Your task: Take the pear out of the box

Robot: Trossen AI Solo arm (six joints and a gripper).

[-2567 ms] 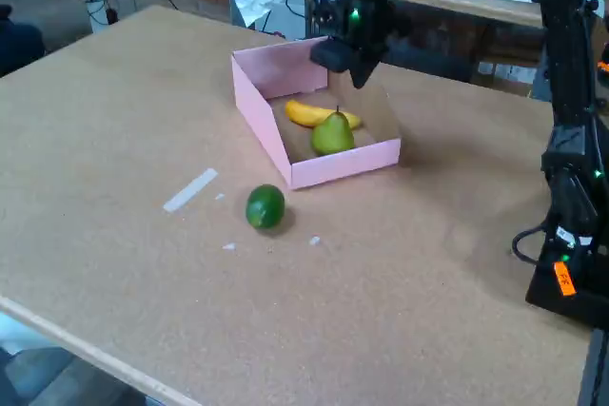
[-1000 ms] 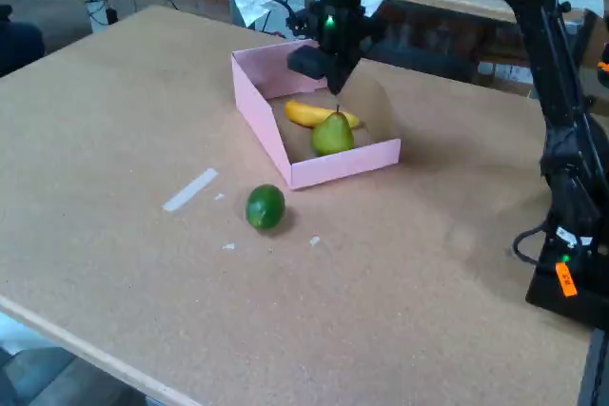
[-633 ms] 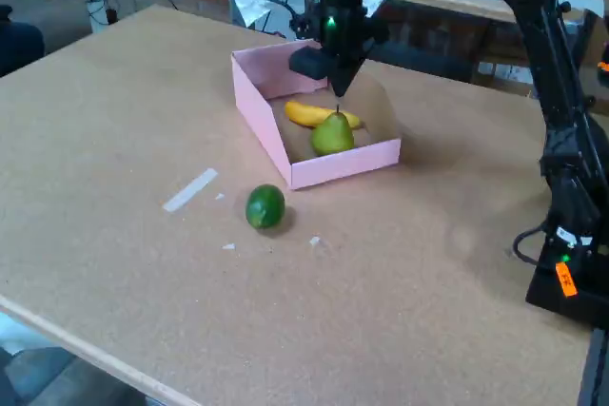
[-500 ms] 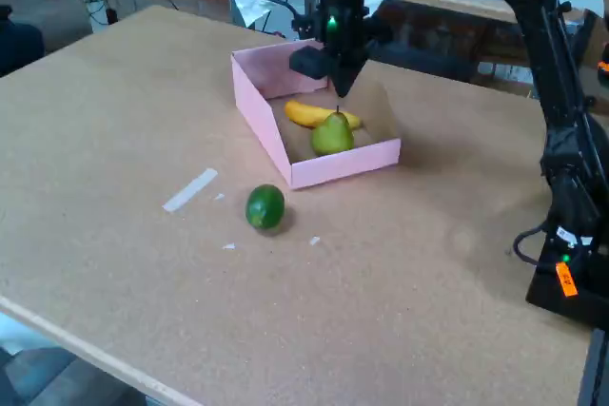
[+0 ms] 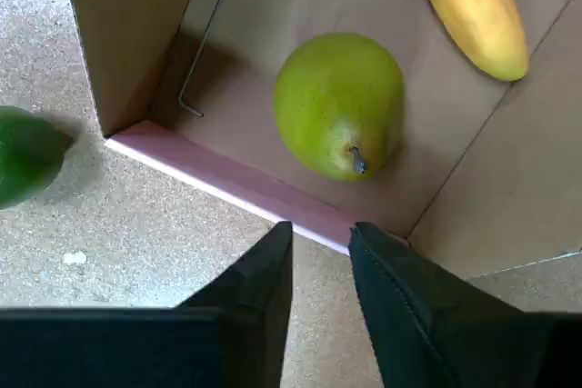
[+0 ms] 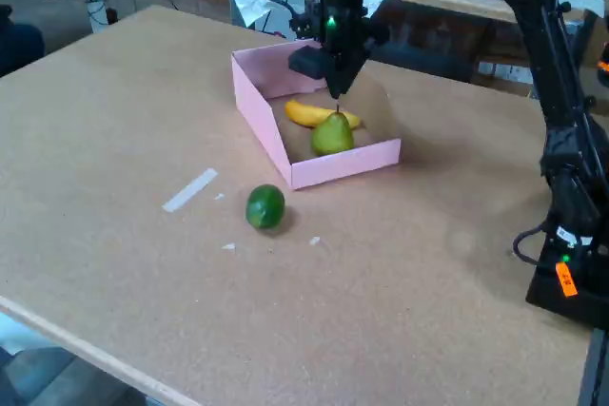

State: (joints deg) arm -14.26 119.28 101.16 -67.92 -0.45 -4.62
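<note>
I see the pear [image 6: 332,134] sitting inside the box [image 6: 262,111], in its near part, close to the near pink wall. It stands upright in the fixed view, with its dark stem pointing up. The yellow banana [image 6: 312,114] lies just behind the pear, toward the far side of the box, and I cannot tell whether the two touch.

My hand [image 6: 335,88] hangs just above the pear's stem, fingers pointing down. In the wrist view the hand [image 5: 320,230] shows two dark fingers [image 5: 264,270] with only a narrow gap between them, and nothing is held. Their tips frame the box's pink wall, with the pear [image 5: 339,104] lying just beyond it on the brown bottom.

A dark green lime [image 6: 265,206] rests on the counter [image 6: 381,301] outside the box, near its front left corner. A pale strip of tape [image 6: 190,189] lies on the counter left of the lime.
</note>
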